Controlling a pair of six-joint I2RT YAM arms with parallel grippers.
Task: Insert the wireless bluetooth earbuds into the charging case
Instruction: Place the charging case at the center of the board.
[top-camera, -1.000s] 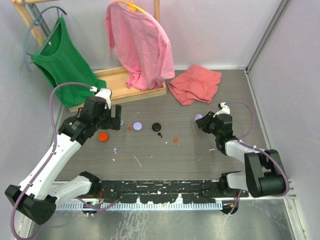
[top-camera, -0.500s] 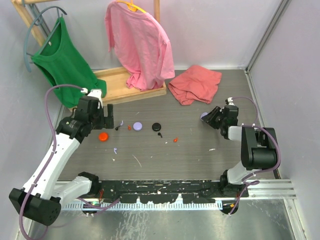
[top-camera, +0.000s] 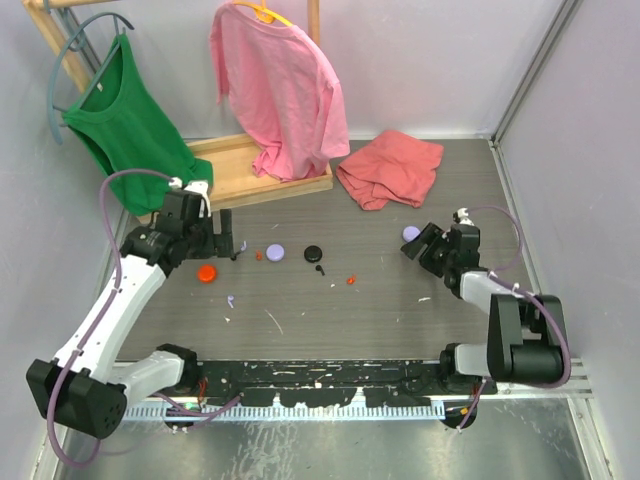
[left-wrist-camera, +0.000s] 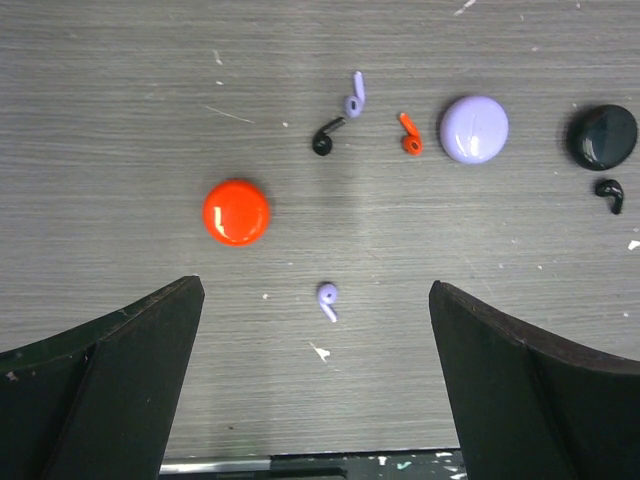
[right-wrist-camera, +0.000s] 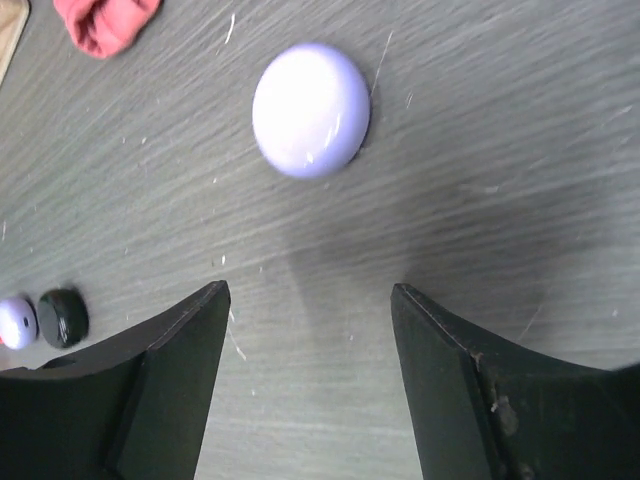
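We see our left pincer (left-wrist-camera: 314, 320) spread wide above the grey wood-grain worktop (left-wrist-camera: 120, 120), over tiny stemmed earbuds: lavender (left-wrist-camera: 326, 298), black (left-wrist-camera: 326, 137), red-orange (left-wrist-camera: 408, 135). Our right pincer (right-wrist-camera: 310, 295) stands released, with a glossy lavender round disc (right-wrist-camera: 311, 110) lying free just ahead.

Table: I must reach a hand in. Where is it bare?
Bare table lies between the orange earbud and the right gripper, in front of the red cloth. Crowded: discs and earbuds beside the left gripper.
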